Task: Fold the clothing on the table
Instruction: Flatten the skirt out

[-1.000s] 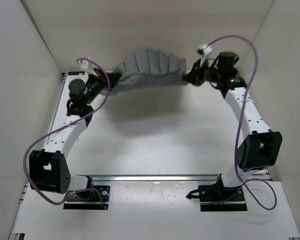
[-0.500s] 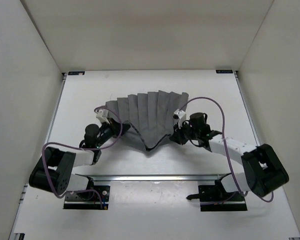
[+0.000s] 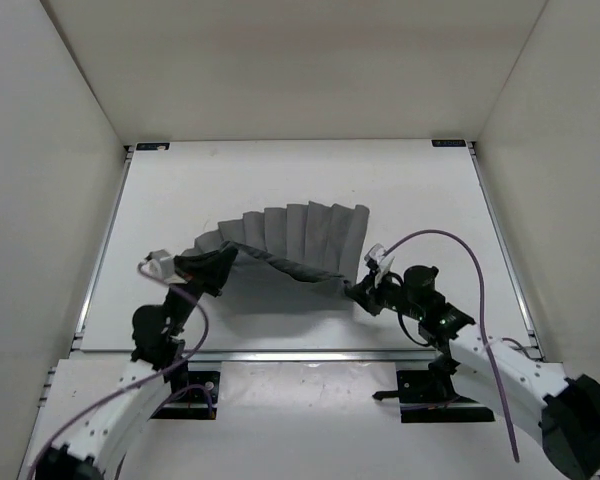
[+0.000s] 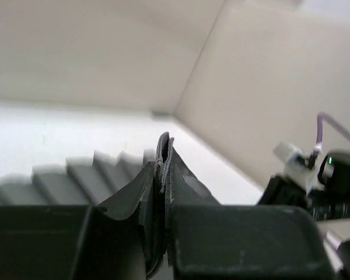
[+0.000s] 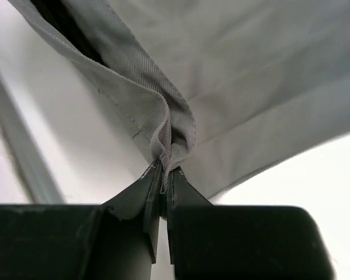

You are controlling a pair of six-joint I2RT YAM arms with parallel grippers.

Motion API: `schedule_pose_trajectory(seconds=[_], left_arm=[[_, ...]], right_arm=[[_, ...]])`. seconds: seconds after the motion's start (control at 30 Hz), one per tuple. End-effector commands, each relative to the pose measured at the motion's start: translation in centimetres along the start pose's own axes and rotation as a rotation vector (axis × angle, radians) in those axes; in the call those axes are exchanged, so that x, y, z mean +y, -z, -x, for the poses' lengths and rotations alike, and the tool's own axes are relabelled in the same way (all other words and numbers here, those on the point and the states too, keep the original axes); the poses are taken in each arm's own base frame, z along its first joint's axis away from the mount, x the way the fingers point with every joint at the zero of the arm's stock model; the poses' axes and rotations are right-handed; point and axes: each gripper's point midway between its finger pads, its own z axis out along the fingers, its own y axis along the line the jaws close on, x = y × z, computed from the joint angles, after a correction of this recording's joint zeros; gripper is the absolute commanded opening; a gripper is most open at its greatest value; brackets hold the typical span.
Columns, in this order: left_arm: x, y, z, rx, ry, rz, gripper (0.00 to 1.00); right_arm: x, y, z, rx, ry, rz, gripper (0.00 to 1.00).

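The grey clothing (image 3: 300, 235) hangs stretched between my two grippers over the near half of the white table (image 3: 280, 170), its far part pleated into ridges that rest on the surface. My left gripper (image 3: 218, 268) is shut on the clothing's left edge; in the left wrist view the hem (image 4: 162, 154) sticks up between the fingers. My right gripper (image 3: 361, 290) is shut on the right edge, and the right wrist view shows a bunched fold of clothing (image 5: 175, 146) pinched at the fingertips, with the fabric spreading away above.
White walls (image 3: 50, 160) enclose the table on the left, back and right. A metal rail (image 3: 310, 353) runs along the near edge by the arm bases. Purple cables (image 3: 450, 240) loop from both arms. The right arm (image 4: 332, 181) shows in the left wrist view.
Both grippers have pulled the clothing from the far side of the table toward the near edge and lowered it. The fabric now drapes in pleats behind them.
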Motion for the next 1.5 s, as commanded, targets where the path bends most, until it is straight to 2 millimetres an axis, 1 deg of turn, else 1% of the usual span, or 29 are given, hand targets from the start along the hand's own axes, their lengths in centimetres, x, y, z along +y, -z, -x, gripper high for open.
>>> schedule_pose_trajectory(seconds=[0.0,0.03,0.13,0.2,0.3,0.33,0.4,0.47,0.5,0.57,0.6,0.7,0.8,0.83,0.87,0.9,0.97,1.0,1.03,1.07,1.13,1.17,1.2,1.23,1.27,1.3,1.4,1.43,1.47], left_arm=[[6.5,5.6,-8.1,0.136,0.048,0.256,0.00],[7.1,5.9,-8.4,0.147,0.045,0.279,0.00],[6.5,5.9,-8.6,0.166,0.064,0.243,0.00],[6.3,6.3,-9.9,0.225,0.090,0.239,0.00],[6.4,6.5,-10.7,0.260,0.112,0.255,0.00],[6.4,6.5,-10.6,0.269,0.110,0.255,0.00],[6.6,6.4,-10.4,0.293,0.104,0.277,0.00],[6.7,5.4,-9.0,0.313,0.094,0.322,0.00],[7.3,5.8,-9.6,0.366,0.074,0.351,0.00],[6.8,4.2,-8.1,0.421,0.042,0.355,0.00],[6.9,4.2,-8.5,0.456,0.037,0.369,0.00],[7.2,2.3,-7.3,0.475,0.047,0.388,0.00],[7.7,-0.4,-5.9,0.470,0.059,0.380,0.00],[8.0,-1.7,-5.4,0.464,0.054,0.373,0.00],[8.3,-3.1,-5.0,0.476,0.056,0.365,0.00],[8.3,-4.1,-4.5,0.471,0.051,0.350,0.00],[9.2,-8.3,-2.8,0.459,0.034,0.323,0.00],[9.7,-9.3,-2.2,0.451,0.034,0.320,0.00],[10.3,-11.8,-0.8,0.435,0.025,0.303,0.00],[10.4,-14.4,0.7,0.417,0.022,0.272,0.00],[11.2,-17.7,3.3,0.400,0.014,0.242,0.00],[11.2,-19.6,5.0,0.387,0.005,0.216,0.00],[11.0,-21.4,7.5,0.344,-0.020,0.199,0.00],[11.3,-21.7,8.0,0.346,-0.027,0.210,0.00],[11.1,-22.6,9.5,0.328,-0.057,0.197,0.00],[10.9,-23.2,10.5,0.312,-0.073,0.197,0.00],[10.7,-22.8,10.5,0.310,-0.078,0.197,0.00],[10.3,-22.3,8.6,0.334,-0.064,0.187,0.00],[10.5,-22.0,8.1,0.329,-0.071,0.189,0.00]], right_arm=[[1.0,1.1,2.0,-0.096,0.001,-0.032,0.00],[1.4,1.5,2.7,-0.130,-0.006,-0.022,0.00],[1.3,3.0,3.5,-0.167,-0.027,-0.012,0.00],[1.0,3.6,3.2,-0.160,-0.043,-0.023,0.00],[0.3,4.4,4.5,-0.205,-0.042,-0.068,0.00],[-0.5,4.7,4.7,-0.211,-0.045,-0.112,0.00],[-0.4,4.9,5.4,-0.225,-0.041,-0.107,0.00],[-0.7,5.4,6.1,-0.224,-0.037,-0.123,0.00],[-0.9,5.6,6.6,-0.216,-0.022,-0.133,0.00],[-1.8,5.7,7.2,-0.184,-0.006,-0.168,0.00],[-2.1,5.9,8.1,-0.192,0.008,-0.172,0.00],[-3.4,4.6,9.1,-0.179,-0.022,-0.132,0.00],[-5.8,3.2,11.7,-0.218,-0.031,-0.121,0.00],[-6.2,3.1,13.7,-0.242,0.018,-0.124,0.00],[-7.7,2.0,13.5,-0.197,0.039,-0.154,0.00],[-8.6,1.3,15.2,-0.192,0.060,-0.158,0.00],[-11.2,1.2,20.2,-0.247,0.114,-0.185,0.00],[-12.1,0.0,20.3,-0.234,0.114,-0.141,0.00],[-14.6,0.0,22.6,-0.260,0.121,-0.162,0.00],[-15.8,0.2,23.0,-0.247,0.123,-0.165,0.00],[-18.4,-0.1,28.1,-0.266,0.199,-0.176,0.00],[-18.6,1.3,31.6,-0.302,0.269,-0.190,0.00],[-19.2,0.7,31.1,-0.265,0.244,-0.182,0.00],[-19.8,1.5,33.1,-0.288,0.273,-0.199,0.00],[-20.2,2.5,34.8,-0.311,0.295,-0.201,0.00],[-20.2,2.3,34.8,-0.302,0.281,-0.184,0.00],[-20.3,2.3,34.3,-0.288,0.296,-0.184,0.00],[-20.2,1.8,32.4,-0.267,0.272,-0.180,0.00],[-20.2,1.0,30.3,-0.261,0.248,-0.163,0.00]])
